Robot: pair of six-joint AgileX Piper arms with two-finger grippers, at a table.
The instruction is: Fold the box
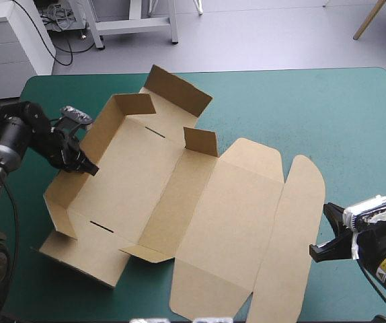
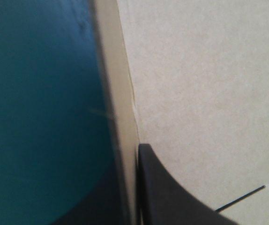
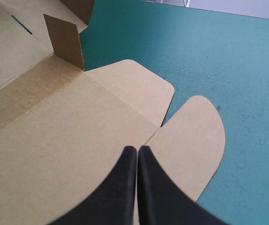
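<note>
Box (image 1: 179,202) lying half-formed: left wall and far flaps standing, lid lying flat. Left gripper (image 1: 85,165) clamping the left wall. Right gripper (image 1: 317,252) hovering beside lid, fingers together.

A table (image 1: 327,114) with a teal-green cover fills most of the room in sight. Beyond its far edge lies a smooth, pale grey floor (image 1: 260,33) in soft, even light. Past the table's far left corner stands a white cabinet (image 1: 11,37), with black cables (image 1: 62,47) trailing on the floor beside it. A pale metal frame (image 1: 136,23) stands farther along that edge. Slim wooden legs (image 1: 374,17) rise beyond the table's far right corner.
</note>
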